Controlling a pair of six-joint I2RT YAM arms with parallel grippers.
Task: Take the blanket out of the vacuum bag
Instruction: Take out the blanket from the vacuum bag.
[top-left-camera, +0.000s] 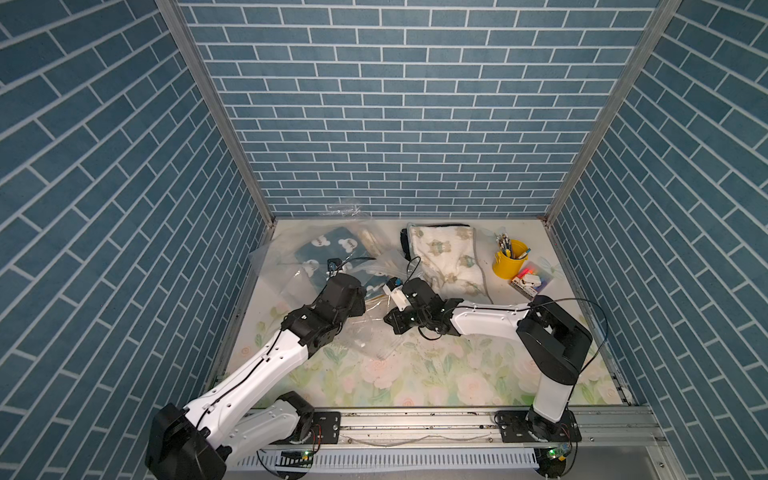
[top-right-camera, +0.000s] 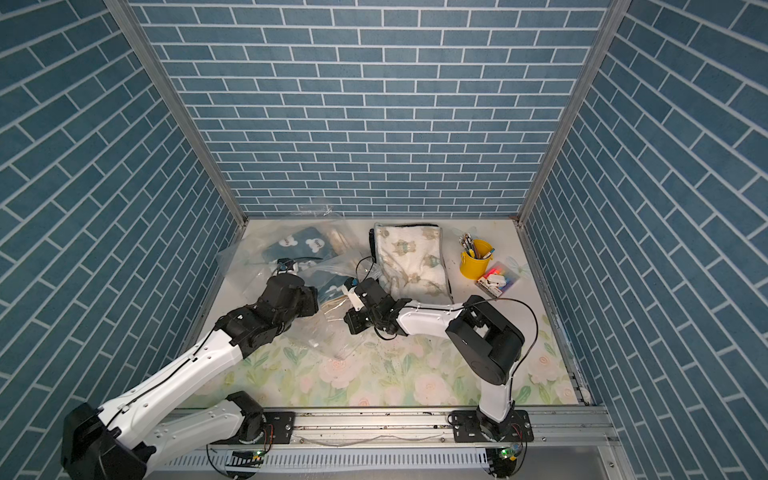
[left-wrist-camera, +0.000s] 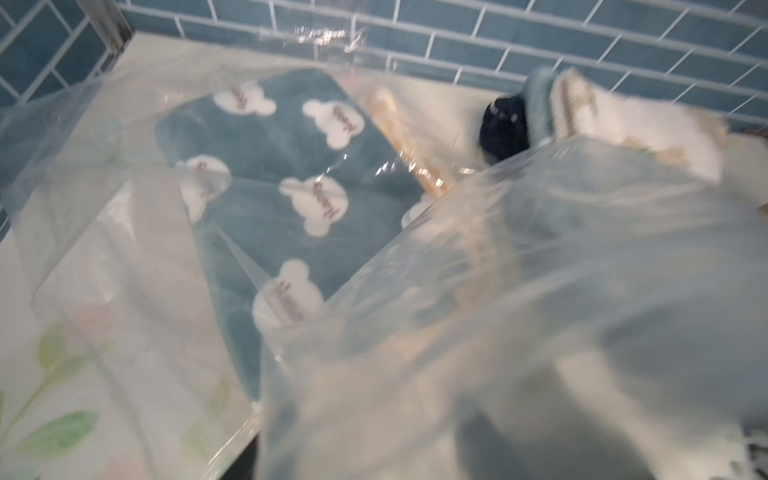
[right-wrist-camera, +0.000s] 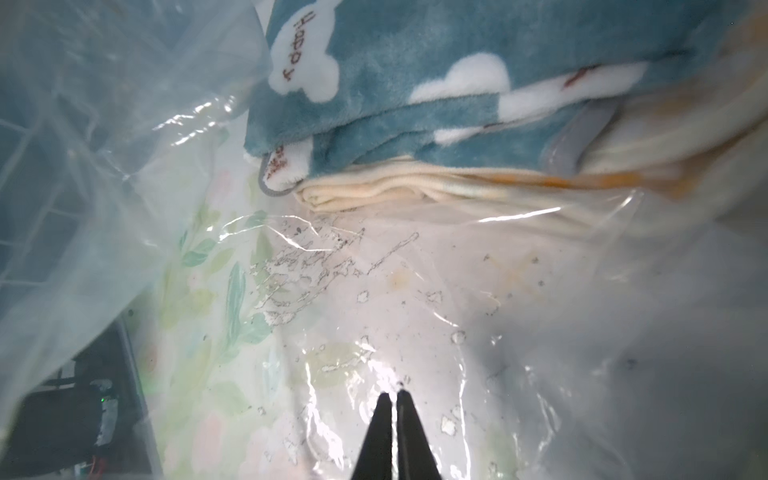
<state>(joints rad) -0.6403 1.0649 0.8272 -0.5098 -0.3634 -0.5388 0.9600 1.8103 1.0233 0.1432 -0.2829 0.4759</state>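
Observation:
The vacuum bag (top-left-camera: 286, 270) (top-right-camera: 245, 270) lies crumpled at the back left of the table. Inside it is a folded blue blanket (top-left-camera: 320, 249) (top-right-camera: 299, 245) (left-wrist-camera: 282, 166) with white bear shapes. In the right wrist view this blanket (right-wrist-camera: 415, 104) rests on a folded cream cloth (right-wrist-camera: 374, 191). My right gripper (right-wrist-camera: 393, 394) has its jaws almost together on the bag's film (right-wrist-camera: 332, 291), a short way from the blanket's edge. My left arm's wrist (top-left-camera: 340, 293) is beside the blanket. Loose bag film (left-wrist-camera: 540, 291) covers the left jaws.
A cream bear-print blanket (top-left-camera: 449, 257) lies outside the bag at the back middle, with a dark folded cloth (top-left-camera: 404, 243) beside it. A yellow cup of pens (top-left-camera: 509, 259) and a box of markers (top-left-camera: 532, 282) stand at the back right. Blue brick walls enclose three sides.

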